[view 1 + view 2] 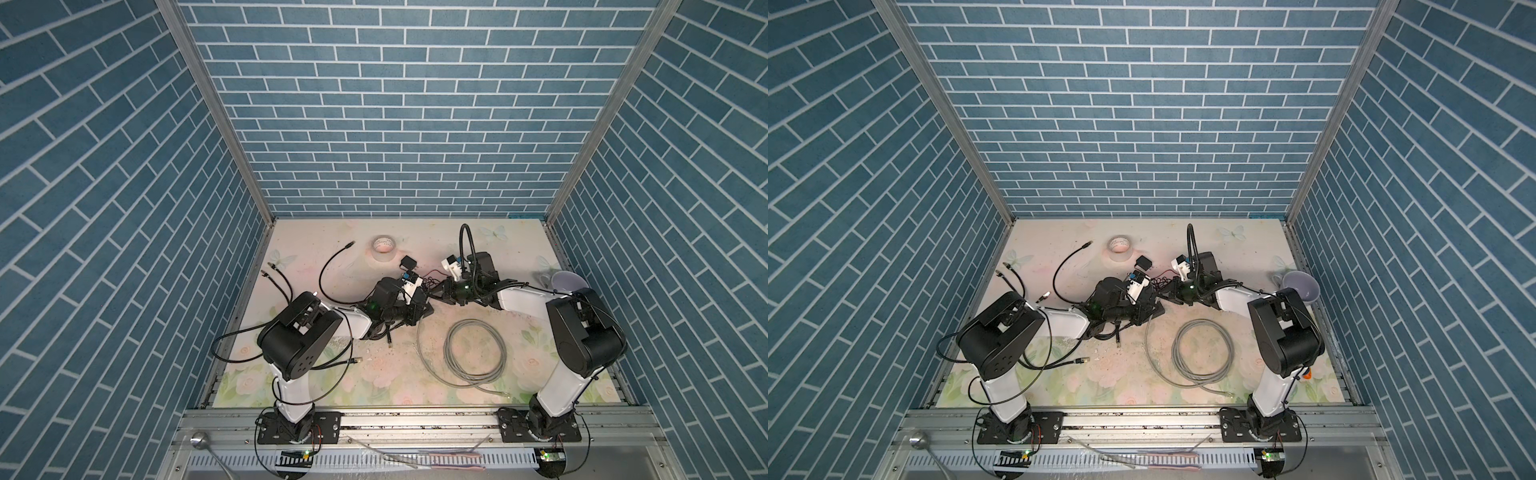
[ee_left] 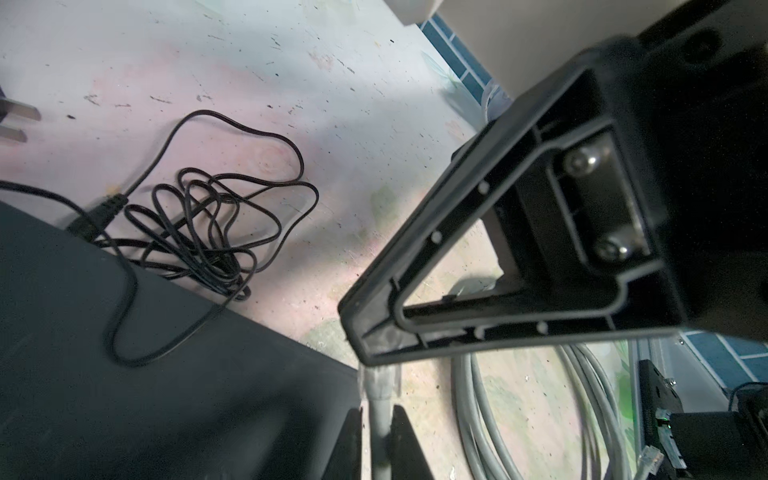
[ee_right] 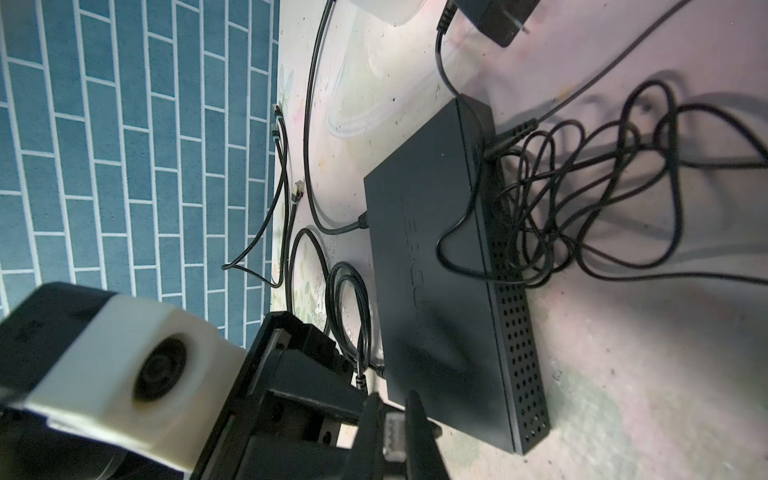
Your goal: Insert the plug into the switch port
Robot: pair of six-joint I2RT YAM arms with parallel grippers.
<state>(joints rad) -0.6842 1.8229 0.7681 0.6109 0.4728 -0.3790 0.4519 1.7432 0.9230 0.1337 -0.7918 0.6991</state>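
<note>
The switch [image 3: 449,291] is a flat black box lying on the table; in both top views the left wrist covers most of it. My right gripper [image 3: 392,428] is shut on the clear plug [image 3: 394,432], just off the switch's near corner. In the left wrist view the plug [image 2: 380,374] shows under the right gripper's black finger [image 2: 415,291]. Directly behind the plug, my left gripper [image 2: 378,440] is slightly open around the grey cable [image 2: 380,419]. A sliver of light shows beside one finger. The grippers meet tip to tip, left [image 1: 427,300] and right [image 1: 435,295]. The port openings are hidden.
The grey cable's coil [image 1: 473,353] lies in front of the grippers. A tangled thin black cord [image 3: 582,199] runs from the switch to a power adapter [image 1: 409,262]. Black patch cables [image 1: 332,270], a tape roll [image 1: 383,249] and a purple cup [image 1: 567,282] stand around.
</note>
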